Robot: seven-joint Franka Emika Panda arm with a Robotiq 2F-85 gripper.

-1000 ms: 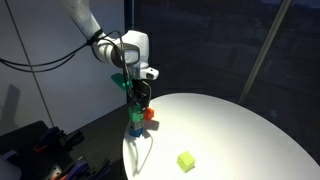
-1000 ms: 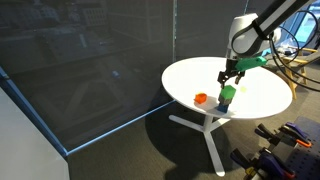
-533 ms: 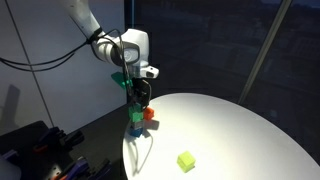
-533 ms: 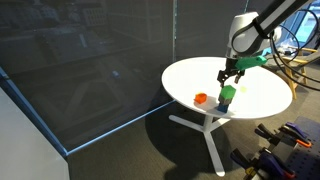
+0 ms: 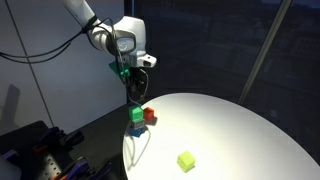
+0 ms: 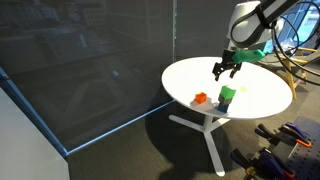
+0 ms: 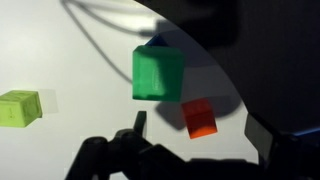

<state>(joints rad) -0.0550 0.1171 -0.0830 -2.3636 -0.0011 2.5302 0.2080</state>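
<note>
While spread empty at the end effector (image 6: 224,72), hangs clear above green plastic cube (image 7: 158,72) stacked on grey plastic cube on blue plastic cube (image 5: 135,129), red plastic cube (image 7: 200,117) beside.

Obstacles on the round white table (image 5: 240,115):
- Green cube (image 7: 158,72) stacked on a grey block on a blue block (image 5: 135,129), near the table's edge.
- Small red cube (image 7: 200,118) just beside the stack's foot, leaving a gap about a cube wide on that side.
- Yellow-green cube (image 5: 186,160) well apart from the stack, with bare tabletop between them.

Clear air separates the stack's top from the raised gripper (image 5: 135,96). Approach from above is free.
</note>
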